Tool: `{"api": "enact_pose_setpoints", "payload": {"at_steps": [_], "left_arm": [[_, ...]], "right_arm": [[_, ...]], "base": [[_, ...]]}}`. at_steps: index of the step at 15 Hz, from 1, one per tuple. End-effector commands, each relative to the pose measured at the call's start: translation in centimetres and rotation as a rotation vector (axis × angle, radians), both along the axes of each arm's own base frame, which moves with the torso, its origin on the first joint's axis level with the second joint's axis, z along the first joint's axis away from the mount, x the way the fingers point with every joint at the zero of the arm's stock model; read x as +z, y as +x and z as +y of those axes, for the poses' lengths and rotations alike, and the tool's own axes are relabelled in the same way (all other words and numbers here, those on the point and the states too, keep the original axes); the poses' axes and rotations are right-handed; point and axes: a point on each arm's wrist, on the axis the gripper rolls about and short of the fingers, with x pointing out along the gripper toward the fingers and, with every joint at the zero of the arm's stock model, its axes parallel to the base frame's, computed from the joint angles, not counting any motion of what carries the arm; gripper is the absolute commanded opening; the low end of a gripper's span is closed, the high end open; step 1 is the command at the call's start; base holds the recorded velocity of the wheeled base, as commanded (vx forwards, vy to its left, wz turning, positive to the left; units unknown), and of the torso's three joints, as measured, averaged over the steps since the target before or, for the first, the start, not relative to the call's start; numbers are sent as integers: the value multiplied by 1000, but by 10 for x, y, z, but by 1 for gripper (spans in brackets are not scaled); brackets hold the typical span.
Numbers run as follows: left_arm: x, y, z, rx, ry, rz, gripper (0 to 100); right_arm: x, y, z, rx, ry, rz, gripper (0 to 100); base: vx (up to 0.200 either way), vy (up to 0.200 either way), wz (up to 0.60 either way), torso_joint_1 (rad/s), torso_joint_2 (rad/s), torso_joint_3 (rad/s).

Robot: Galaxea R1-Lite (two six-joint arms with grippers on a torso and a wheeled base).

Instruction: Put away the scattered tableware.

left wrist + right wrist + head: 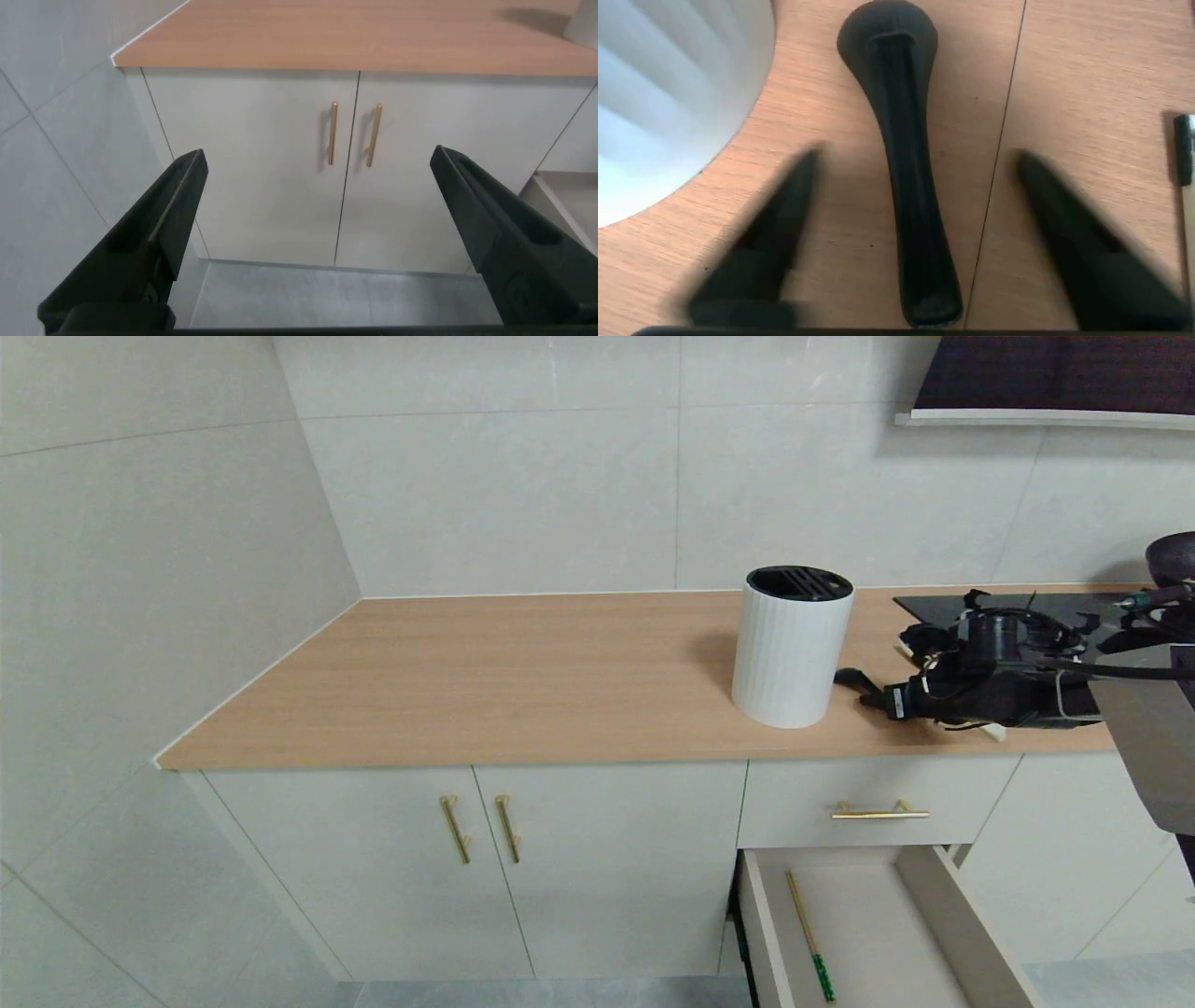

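Because the black utensil handle (898,140) lies flat on the wooden counter (523,672), its rounded end just beside the white ribbed holder (792,653), the grasp looks like the weak point. The right gripper (917,161) hangs low over it with its fingers spread wide, one on each side of the handle and neither touching it.

The handle is slim, smooth and tapered. I judge that fingers closing too high would pinch only its top and let it roll or squirt out, while closing too low would drive the tips into the counter. What kind of utensil it is I cannot tell, so its balance is unknown, and a grip near one end could leave it hanging tilted.

The holder stands close enough that a sideways nudge on the lift could shift it. A pale stick (1184,159) with a black end, off to the right of the handle, could be swept along.

Further out, the lower drawer (957,933) stands open with a green-tipped chopstick (808,933) inside, and a release from too high could bounce off its rim. The left gripper (318,161), fingers apart and empty, hangs before the cabinet doors (262,168), well away from all this.
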Motion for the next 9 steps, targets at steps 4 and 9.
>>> {"api": "enact_pose_setpoints", "payload": {"at_steps": [4, 9], "left_arm": [[0, 0, 0, -1, -2, 1, 100], [0, 0, 0, 1, 0, 2, 100]], "right_arm": [[-3, 1, 0, -1, 1, 11, 0], [15, -11, -1, -56, -21, 36, 0]], "base": [[0, 0, 0, 0, 0, 0], [0, 0, 0, 0, 0, 0]]}}
